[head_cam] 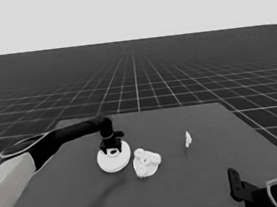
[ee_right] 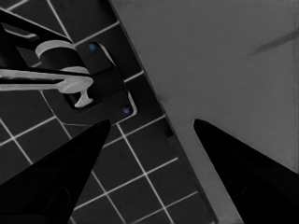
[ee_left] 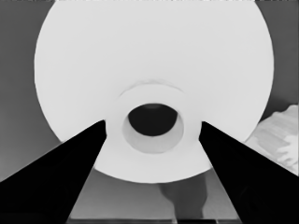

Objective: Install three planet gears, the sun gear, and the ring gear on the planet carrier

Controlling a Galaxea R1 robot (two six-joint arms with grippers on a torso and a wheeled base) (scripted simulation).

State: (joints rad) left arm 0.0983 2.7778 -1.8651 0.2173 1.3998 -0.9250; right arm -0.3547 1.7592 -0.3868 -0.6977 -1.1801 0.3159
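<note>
left gripper (head_cam: 112, 148) down on the larger round part (head_cam: 114, 158), left of table centre. in left wrist view, fingers (ee_left: 70, 172) straddling raised hub round the centre hole of larger round part (ee_left: 154, 84), tips at either side of it, looks like closed on the hub; contact itself not plain, so a judgement. can't tell whether part rests on table or is just lifted.

just right of it, touching or nearly: smaller round part w/ gears (head_cam: 147, 162) on top, lumpy toothed cluster. also seen at edge of left wrist view (ee_left: 278, 137). count of gears not readable; looks like several seated, prob all four, since no loose gear elsewhere on table (head_cam: 188, 188).

thin white piece (head_cam: 188, 138) well apart to the right, standing alone.

right gripper (ee_right: 152, 140) parked at table's near right corner, fingers spread wide, nothing between; dark machinery w/ blue lights (ee_right: 88, 79) past the edge.

progress, as judged: gears done, last step in hand. left to do: lift larger round part, shift right over the cluster, centre it, lower onto gears so it hides them. risk: teeth not meshing, cluster knocked when passing so close.
</note>
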